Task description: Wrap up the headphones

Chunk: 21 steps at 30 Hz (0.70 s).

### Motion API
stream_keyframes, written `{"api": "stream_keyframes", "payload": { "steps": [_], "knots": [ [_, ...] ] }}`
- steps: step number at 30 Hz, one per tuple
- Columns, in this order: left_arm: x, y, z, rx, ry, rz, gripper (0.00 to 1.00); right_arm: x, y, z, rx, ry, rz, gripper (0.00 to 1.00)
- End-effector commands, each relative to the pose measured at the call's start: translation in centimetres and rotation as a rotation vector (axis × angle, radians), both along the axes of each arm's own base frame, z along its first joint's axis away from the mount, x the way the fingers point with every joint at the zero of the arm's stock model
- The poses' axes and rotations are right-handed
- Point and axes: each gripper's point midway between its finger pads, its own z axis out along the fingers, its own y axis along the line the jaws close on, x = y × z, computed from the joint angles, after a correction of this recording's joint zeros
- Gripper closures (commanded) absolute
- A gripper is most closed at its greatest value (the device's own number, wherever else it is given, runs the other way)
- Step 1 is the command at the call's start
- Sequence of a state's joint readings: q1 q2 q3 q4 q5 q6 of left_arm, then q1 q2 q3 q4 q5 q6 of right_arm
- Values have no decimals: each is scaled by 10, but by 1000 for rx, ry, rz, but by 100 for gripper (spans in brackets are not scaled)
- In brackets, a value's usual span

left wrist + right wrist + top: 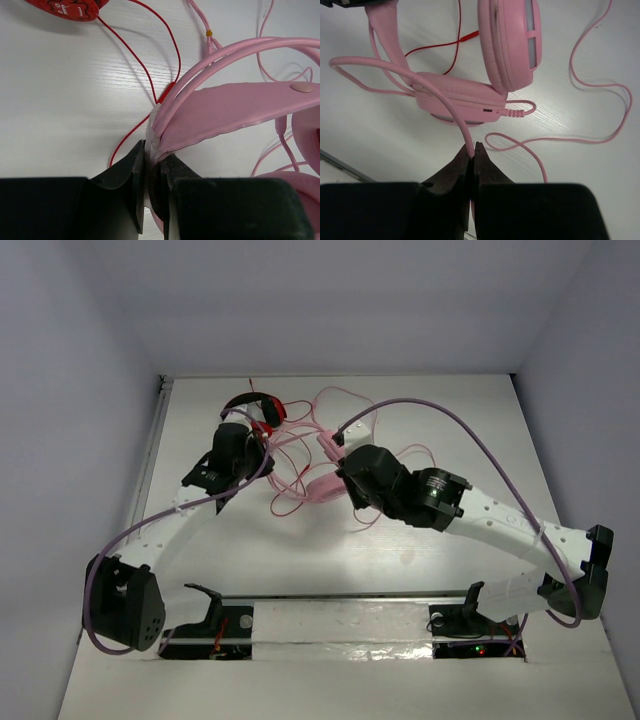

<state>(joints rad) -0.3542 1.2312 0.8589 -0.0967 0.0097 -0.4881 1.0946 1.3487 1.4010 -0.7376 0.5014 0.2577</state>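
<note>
A white, faintly grained desk sits inside pale plain walls, and the headphones lie just above the middle of the overhead view, between the two arms. The left pincer is clamped narrowly on the pale lower end of the headband, where two smooth tubular arcs and a broad matte strap meet. The right pincer is pinched tight on a pink strand that looks to be the cable; I cannot be certain it is not a frame wire. The plastic frame should be light and springy but stiff enough to carry by the band. The round padded cup looks soft and would squash, so it makes a poor hold. The thin cable is limp and glossy, loops freely across the desk and is likely to slip or snag. A smaller red-and-black headset at the upper left trails a red wire under the pink loops, so it could tangle.
</note>
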Motion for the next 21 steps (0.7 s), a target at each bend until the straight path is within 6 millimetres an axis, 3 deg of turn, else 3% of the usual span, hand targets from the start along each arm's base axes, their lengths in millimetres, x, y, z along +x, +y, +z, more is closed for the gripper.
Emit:
{"api": "stream_keyframes", "payload": {
  "steps": [1,2,5,10,14,17,21],
  "knots": [
    [4,-20,82,-105,-195,-100,100,1,-10,22,8,-50,-24,100],
    [5,-23,93,-99,-217,-129,100,2,-13,24,10,-59,-36,100],
    [1,-33,93,-79,-179,-216,100,9,-23,37,-1,-110,-90,100],
    [-14,-47,84,-68,-148,-369,100,28,-37,53,-35,-182,-185,100],
    [-19,-40,71,-10,-112,-376,100,39,-48,70,-31,-234,-251,100],
    [-23,-38,59,8,-86,-391,100,41,-45,83,1,-263,-237,100],
    [-30,-46,57,-12,-94,-457,100,49,-39,79,-6,-263,-211,100]
  ]
}}
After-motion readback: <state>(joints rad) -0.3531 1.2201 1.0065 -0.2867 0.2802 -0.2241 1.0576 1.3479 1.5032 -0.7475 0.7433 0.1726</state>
